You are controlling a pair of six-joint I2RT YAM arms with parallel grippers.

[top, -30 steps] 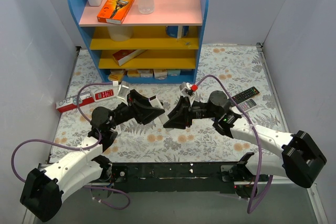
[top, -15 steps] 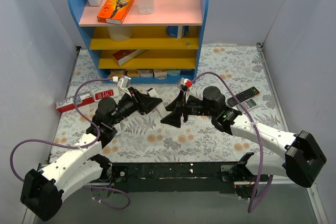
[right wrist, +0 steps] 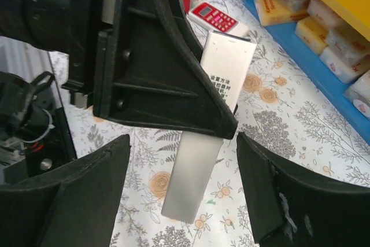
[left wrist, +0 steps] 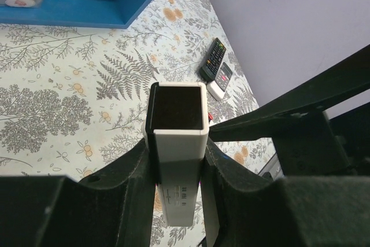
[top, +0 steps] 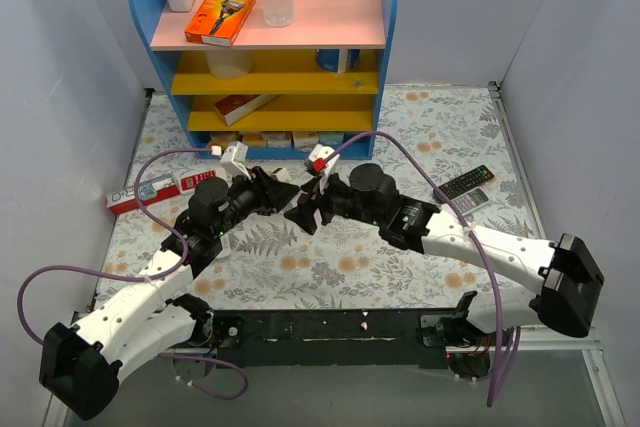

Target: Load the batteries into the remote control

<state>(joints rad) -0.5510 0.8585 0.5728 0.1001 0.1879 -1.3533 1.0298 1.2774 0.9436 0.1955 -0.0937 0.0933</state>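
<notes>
White remote (left wrist: 176,166) sat pinched in the left pincer (left wrist: 177,150), held clear of the table (left wrist: 69,102), probably to offer its back to the right pincer (right wrist: 184,163), which hung spread just beside it; no batteries showed.

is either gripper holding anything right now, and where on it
The left gripper holds the white remote control by its front and back faces, about mid-length. The right gripper is open, holding nothing.

remote control (left wrist: 178,172): smooth white plastic | left gripper (left wrist: 178,143): matt black plastic | table cover (left wrist: 87,96): probably cloth
</notes>
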